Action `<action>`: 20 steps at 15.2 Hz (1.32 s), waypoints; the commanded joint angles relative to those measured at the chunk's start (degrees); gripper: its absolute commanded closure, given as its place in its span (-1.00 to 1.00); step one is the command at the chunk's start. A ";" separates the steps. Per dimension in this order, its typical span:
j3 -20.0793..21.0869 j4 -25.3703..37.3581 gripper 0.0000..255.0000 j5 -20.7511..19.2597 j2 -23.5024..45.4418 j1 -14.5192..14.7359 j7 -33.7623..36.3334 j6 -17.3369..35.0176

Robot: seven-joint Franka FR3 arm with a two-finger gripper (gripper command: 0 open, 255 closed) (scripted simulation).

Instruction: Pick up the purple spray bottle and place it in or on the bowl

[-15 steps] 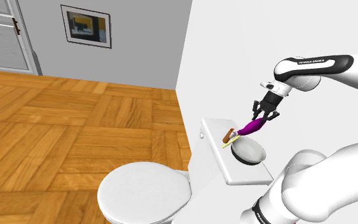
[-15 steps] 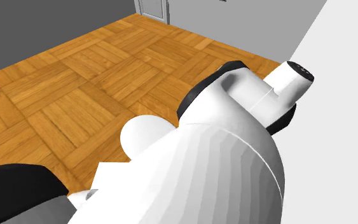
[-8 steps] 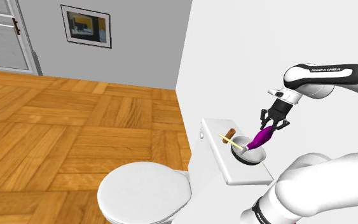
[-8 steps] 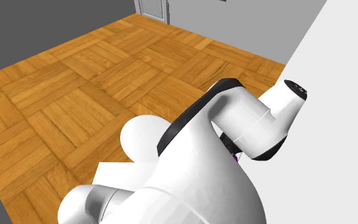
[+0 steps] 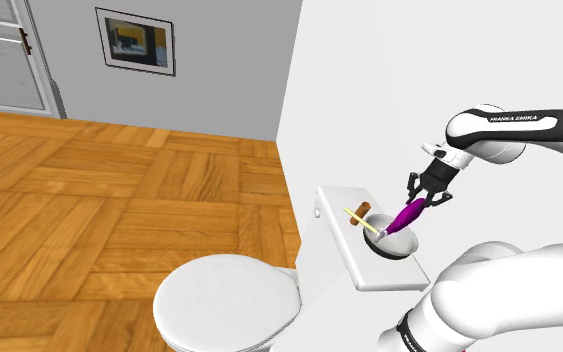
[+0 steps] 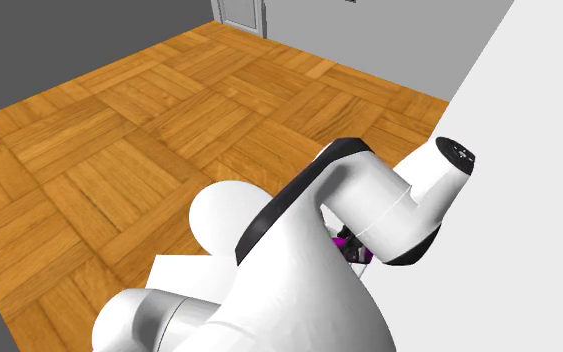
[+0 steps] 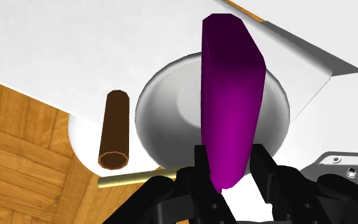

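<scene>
The shoulder camera looks down from beside the arm (image 5: 499, 125), across the toilet tank lid (image 5: 339, 235) to the parquet floor (image 5: 119, 190). The second exterior camera, close behind the arm, shares that floor. The wrist camera faces the bowl (image 7: 165, 108) on that lid, near.

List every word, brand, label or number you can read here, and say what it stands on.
"FRANKA EMIKA": in white letters on the arm's black panel, along the link just behind its wrist, in the shoulder view.
Framed picture on the grey wall: no lettering can be read.
Purple spray bottle: plain, no label.
</scene>
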 commanded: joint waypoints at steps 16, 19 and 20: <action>-2.88 3.73 -1.00 2.94 -2.10 -2.12 0.33 -4.84; -2.55 5.11 -1.00 3.06 -2.35 -2.10 0.37 -6.42; -2.64 5.11 -1.00 2.97 -2.44 -1.98 0.46 -6.44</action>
